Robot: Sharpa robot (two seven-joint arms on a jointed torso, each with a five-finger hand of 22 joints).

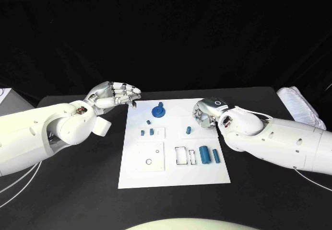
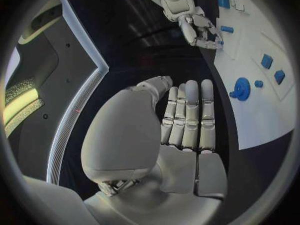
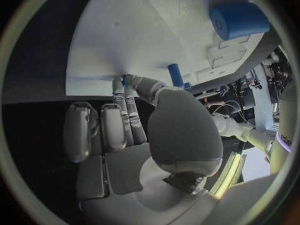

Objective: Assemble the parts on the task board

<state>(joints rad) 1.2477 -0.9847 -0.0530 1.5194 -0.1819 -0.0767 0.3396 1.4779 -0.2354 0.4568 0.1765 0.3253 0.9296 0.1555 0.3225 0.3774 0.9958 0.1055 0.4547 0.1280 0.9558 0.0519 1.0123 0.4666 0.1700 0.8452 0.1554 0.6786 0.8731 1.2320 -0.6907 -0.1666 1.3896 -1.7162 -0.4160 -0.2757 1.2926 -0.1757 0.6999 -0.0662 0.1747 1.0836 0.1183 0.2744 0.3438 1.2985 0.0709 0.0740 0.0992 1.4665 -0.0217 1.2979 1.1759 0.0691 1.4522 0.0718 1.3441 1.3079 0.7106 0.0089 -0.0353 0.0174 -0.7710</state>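
My right robot hand [image 1: 206, 115] has its fingers nearly closed on a small blue peg [image 1: 189, 129], probably light, stiff, slippery: pinch its sides; left robot hand [image 1: 115, 96] hovers curled, holding nothing.

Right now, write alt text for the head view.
A white task board lies on a black table, carrying small blue parts including a gear. The left hand hovers at its far corner; the right hand at its opposite edge.
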